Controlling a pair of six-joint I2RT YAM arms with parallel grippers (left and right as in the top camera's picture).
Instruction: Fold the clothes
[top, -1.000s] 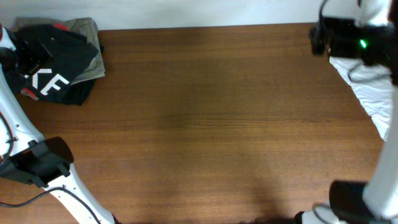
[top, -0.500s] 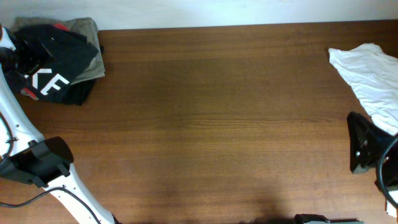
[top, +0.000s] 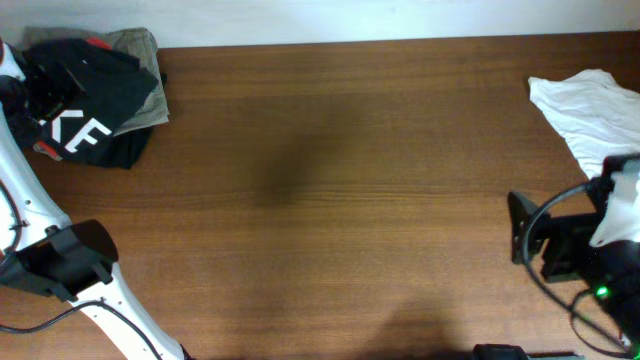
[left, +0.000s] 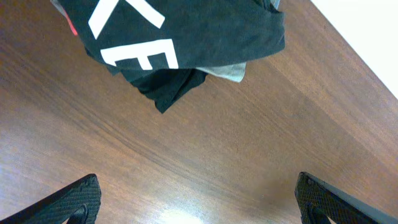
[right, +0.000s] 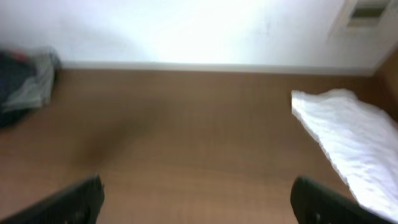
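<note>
The black T-shirt (top: 100, 105) with white letters lies bunched in a folded heap at the table's far left corner. It fills the top of the left wrist view (left: 186, 31) and is a dark blur at the far left of the right wrist view (right: 12, 71). My left gripper (left: 199, 196) is open and empty, hovering over bare wood just beside the shirt. My right gripper (right: 199, 196) is open and empty, with its arm (top: 575, 250) high above the table's near right, far from the shirt.
An olive-grey garment (top: 140, 45) lies under the black shirt, with a bit of red showing (top: 95, 43). A white garment (top: 590, 110) lies crumpled at the far right edge and also shows in the right wrist view (right: 348, 124). A white wall runs behind the table.
The right arm has swung from the far right corner to the near right edge, uncovering the white garment. The left arm and the black shirt have not moved.
</note>
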